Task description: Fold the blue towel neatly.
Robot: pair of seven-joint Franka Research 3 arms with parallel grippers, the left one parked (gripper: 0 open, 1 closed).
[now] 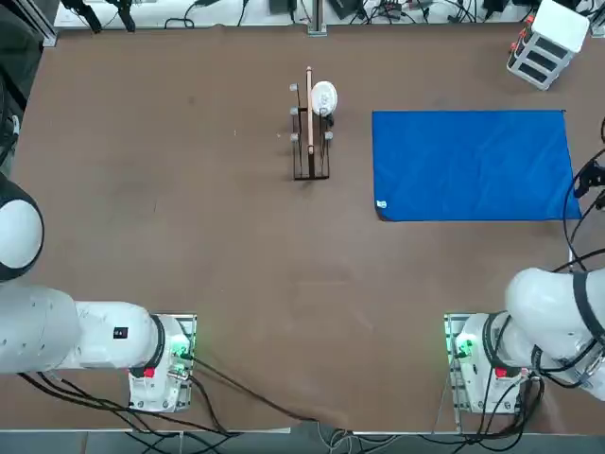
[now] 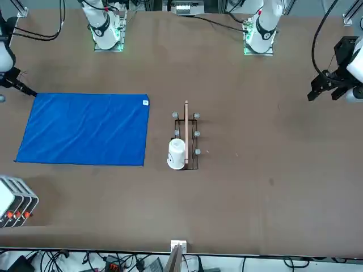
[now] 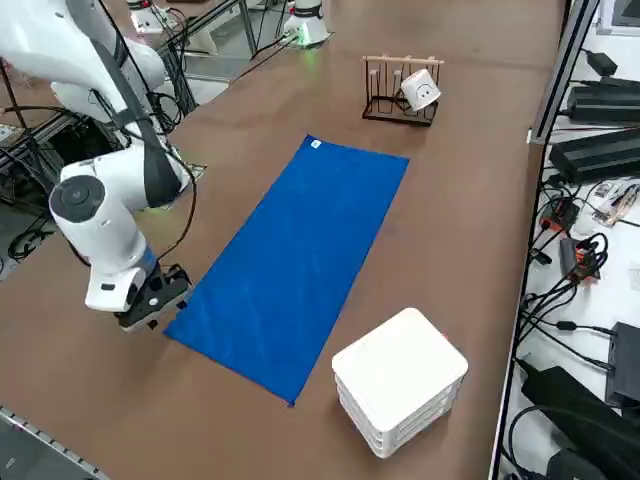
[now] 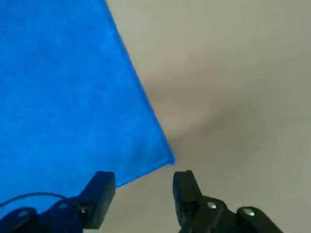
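Note:
The blue towel [image 1: 473,165] [image 2: 85,129] [image 3: 295,260] lies spread flat on the brown table, with a small white tag [image 1: 382,204] at its near left corner. My right gripper [image 1: 586,180] [image 2: 18,85] [image 3: 150,305] hovers low just outside the towel's near right corner. In the wrist view the two black fingers [image 4: 99,187] stand apart around a gap [image 4: 142,180], the gripper open and holding nothing. The cloth's corner [image 4: 167,159] lies just beyond the fingertips, a little apart from them.
A small wooden rack [image 1: 310,132] [image 2: 186,136] with a white cup [image 1: 323,96] [image 2: 177,153] stands left of the towel. A white stacked box [image 1: 546,43] [image 3: 400,385] sits at the far right corner. Cables run along the table's edges.

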